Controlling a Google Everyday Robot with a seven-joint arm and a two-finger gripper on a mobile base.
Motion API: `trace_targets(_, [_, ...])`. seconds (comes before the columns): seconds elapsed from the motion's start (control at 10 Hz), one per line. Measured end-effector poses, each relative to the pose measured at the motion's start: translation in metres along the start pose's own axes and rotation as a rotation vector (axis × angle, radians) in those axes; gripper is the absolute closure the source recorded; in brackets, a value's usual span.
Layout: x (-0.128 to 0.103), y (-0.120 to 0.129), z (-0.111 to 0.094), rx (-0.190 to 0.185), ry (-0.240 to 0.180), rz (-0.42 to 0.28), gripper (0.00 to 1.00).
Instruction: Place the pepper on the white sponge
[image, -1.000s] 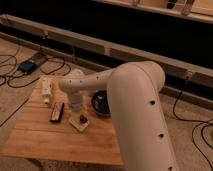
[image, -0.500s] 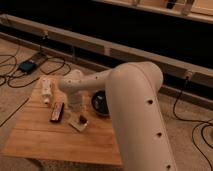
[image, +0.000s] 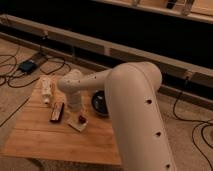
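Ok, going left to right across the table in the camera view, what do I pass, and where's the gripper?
White bottle-like object → black-and-red remote-like object → white sponge with the pepper on it → dark bowl. The gripper hangs just above the sponge's left side, under the arm.

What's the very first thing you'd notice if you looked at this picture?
The huge white robot arm fills the right and front, bending down over the wooden table. Below its end, the gripper is above the little dark red pepper sitting on the white sponge, mid-table. A dark bowl sits right of them, a white bottle at the left.
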Motion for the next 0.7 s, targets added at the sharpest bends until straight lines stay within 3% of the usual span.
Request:
trace_targets(0.3, [-0.0012,0.0012,-0.0034,-0.001,-0.01,-0.012,0.2])
trace_targets(0.7, [0.0003,0.0019,-0.0056,-0.008,-0.015,-0.02,0.2])
